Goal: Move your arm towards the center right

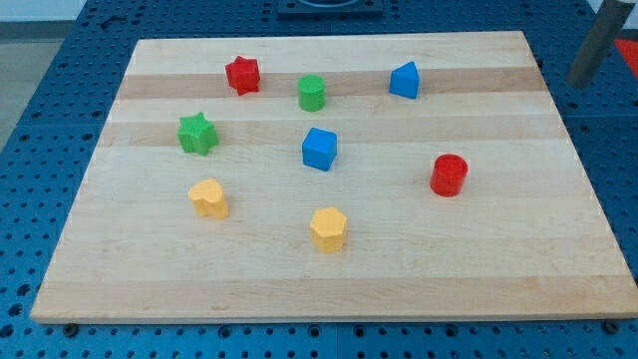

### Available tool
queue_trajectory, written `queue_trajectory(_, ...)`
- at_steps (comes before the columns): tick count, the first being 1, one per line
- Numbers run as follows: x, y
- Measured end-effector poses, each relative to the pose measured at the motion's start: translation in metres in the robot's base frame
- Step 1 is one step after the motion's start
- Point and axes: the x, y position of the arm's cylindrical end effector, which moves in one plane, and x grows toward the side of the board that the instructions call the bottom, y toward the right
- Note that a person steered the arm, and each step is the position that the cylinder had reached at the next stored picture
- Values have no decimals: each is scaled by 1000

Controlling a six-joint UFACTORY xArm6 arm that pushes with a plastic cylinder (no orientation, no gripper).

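My rod comes in at the view's top right corner, and my tip (580, 80) is just past the board's right edge near its top right corner, away from every block. The nearest block is a blue angular block (405, 80), well to the tip's left. A red cylinder (449, 175) stands at the centre right, below and left of the tip. A blue cube (320, 149) is at the centre. A green cylinder (312, 93) and a red star (242, 75) are at the top. A green star (197, 134), a yellow heart (209, 197) and a yellow hexagon (328, 229) lie to the left and bottom.
The blocks rest on a light wooden board (498, 279). The board lies on a blue perforated table (608, 150) that shows on all sides.
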Motion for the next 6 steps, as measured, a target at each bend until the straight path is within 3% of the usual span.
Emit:
queue_trajectory(2,-6,-78)
queue_trajectory(3,-6,-80)
queue_trajectory(5,66,-69)
queue_trajectory(6,66,-68)
